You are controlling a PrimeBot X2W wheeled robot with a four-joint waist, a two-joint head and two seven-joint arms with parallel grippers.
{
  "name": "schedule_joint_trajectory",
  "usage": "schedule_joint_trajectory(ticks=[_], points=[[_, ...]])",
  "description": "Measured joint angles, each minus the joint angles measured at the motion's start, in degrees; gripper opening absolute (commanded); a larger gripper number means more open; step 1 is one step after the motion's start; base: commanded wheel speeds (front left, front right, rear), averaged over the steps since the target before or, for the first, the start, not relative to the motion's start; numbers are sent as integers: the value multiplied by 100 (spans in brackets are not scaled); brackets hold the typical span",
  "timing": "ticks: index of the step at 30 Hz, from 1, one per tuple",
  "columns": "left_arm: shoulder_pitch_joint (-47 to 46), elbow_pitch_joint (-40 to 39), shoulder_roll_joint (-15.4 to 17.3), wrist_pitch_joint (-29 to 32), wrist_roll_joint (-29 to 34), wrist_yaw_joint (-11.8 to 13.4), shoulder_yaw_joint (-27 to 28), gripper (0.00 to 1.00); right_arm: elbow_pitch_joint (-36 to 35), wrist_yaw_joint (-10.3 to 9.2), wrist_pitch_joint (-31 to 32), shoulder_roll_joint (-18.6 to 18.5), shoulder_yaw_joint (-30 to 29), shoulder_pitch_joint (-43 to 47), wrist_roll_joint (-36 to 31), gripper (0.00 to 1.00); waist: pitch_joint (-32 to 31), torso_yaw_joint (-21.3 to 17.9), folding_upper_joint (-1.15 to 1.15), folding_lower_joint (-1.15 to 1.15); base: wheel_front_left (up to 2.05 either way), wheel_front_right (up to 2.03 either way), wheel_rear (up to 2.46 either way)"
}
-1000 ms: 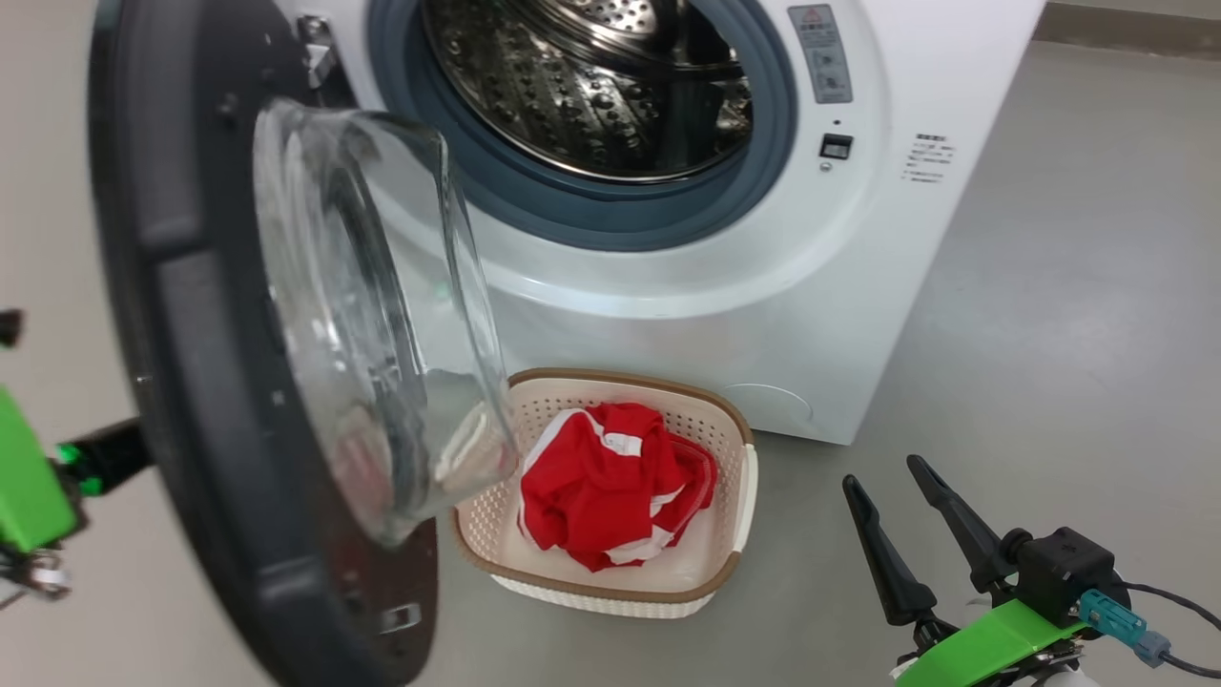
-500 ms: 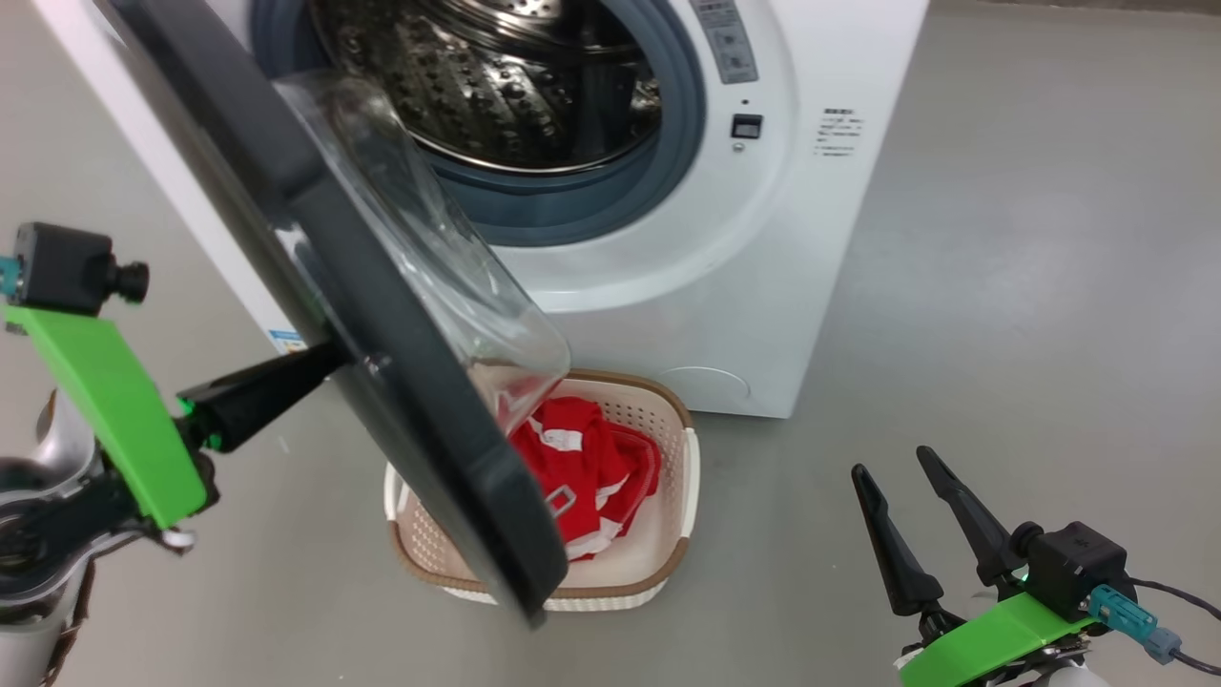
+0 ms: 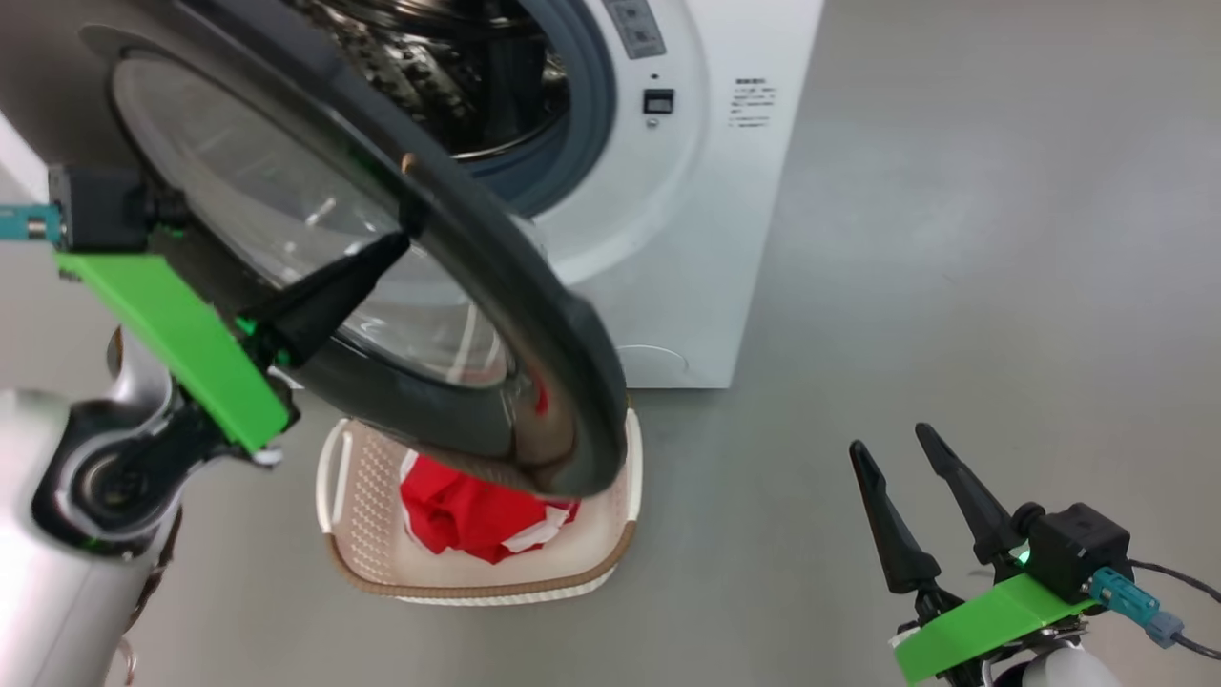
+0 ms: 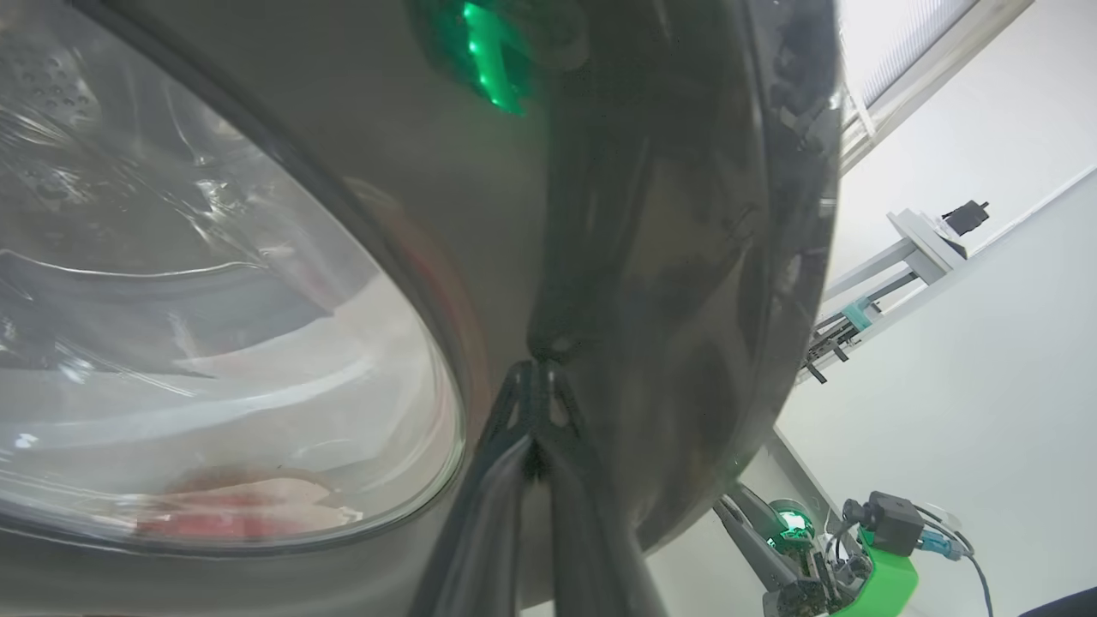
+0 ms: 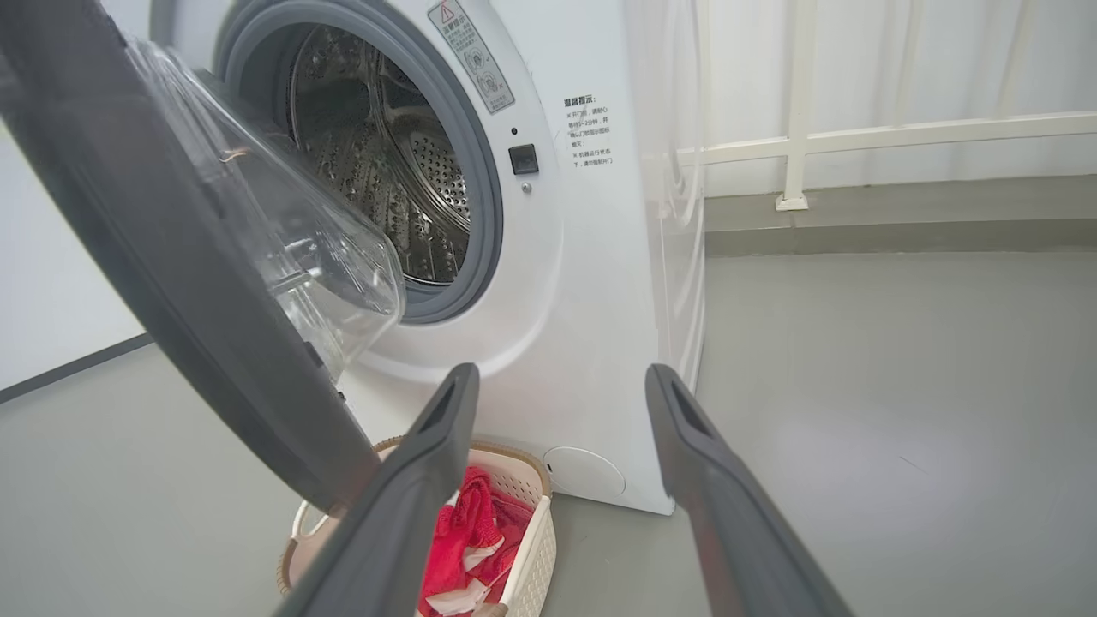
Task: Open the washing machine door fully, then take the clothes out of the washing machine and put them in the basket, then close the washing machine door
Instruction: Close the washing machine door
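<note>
1. Left gripper (image 3: 399, 240): its two fingers are pinched tight together with nothing between them, and the tips are against the outer face of the door (image 3: 534, 286).
2. In the left wrist view the tips (image 4: 540, 370) meet their own reflection on the glossy black rim (image 4: 651, 214), right beside the glass window (image 4: 214, 300). That's contact.
3. The door is partly open, angled out from the washer (image 3: 706, 191). In the right wrist view its glass bowl (image 5: 283, 248) faces the steel drum (image 5: 386, 171).
4. In that view, no red shows in the part of the drum we can see.
5. The clothes (image 3: 458, 515), red with white bands, lie bunched in the basket (image 3: 477, 587).
6. The basket sits on the grey floor (image 3: 954, 239) just in front of the washer. In the head view the door's lower edge hides part of it.
7. Right gripper (image 3: 887, 441): fingers spread wide and holding nothing, low on the right, well apart from the washer.
8. Its wrist view looks between the spread fingers (image 5: 561, 377) to the washer front (image 5: 600, 300), with the basket (image 5: 536, 531) and clothes (image 5: 467, 531) below.
</note>
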Motion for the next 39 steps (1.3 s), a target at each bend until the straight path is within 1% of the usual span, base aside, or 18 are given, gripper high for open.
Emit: schedule_joint_trajectory(ticks=[2, 7, 11, 17, 22, 24, 28, 35, 39], points=[[-174, 142, -45, -186, 15, -1, -125, 0, -16, 0, 0, 29, -16, -28, 0, 100, 43, -91, 0, 0, 0, 0, 0], [-534, 488, -30, -683, 58, -2, -315, 0, -41, 0, 0, 131, -67, -125, 0, 100, 157, -357, 0, 0, 0, 0, 0], [-777, 750, 37, -1112, 36, -2, -355, 0, -55, 0, 0, 156, -107, -131, 0, 100, 260, -596, 0, 0, 0, 0, 0], [-1071, 1202, 229, -1677, 34, -3, -455, 0, -59, 0, 0, 250, -116, -163, 0, 100, 399, -971, 0, 0, 0, 0, 0], [-1148, 1532, 372, -1930, -108, -3, -528, 0, -75, 0, 0, 291, -119, -247, 0, 100, 477, -1245, 0, 0, 0, 0, 0], [-1148, 1606, 379, -2008, -154, -3, -610, 0, -77, 0, 0, 294, -124, -246, 0, 100, 495, -1319, 0, 0, 0, 0, 0], [-1148, 1617, 385, -2103, -320, -3, -770, 0, -77, 0, 0, 299, -154, -241, 0, 100, 471, -1349, 0, 0, 0, 0, 0], [-1077, 1435, 528, -2374, -559, -3, -924, 0, -73, 0, 0, 286, -152, -233, -2, 100, 355, -1193, 0, 0, 0, 0, 0], [-664, 1343, 592, -2611, -693, -4, -1029, 0, -49, 0, 0, 240, -151, -193, -2, 100, 244, -1084, 0, 0, 0, 0, 0]])
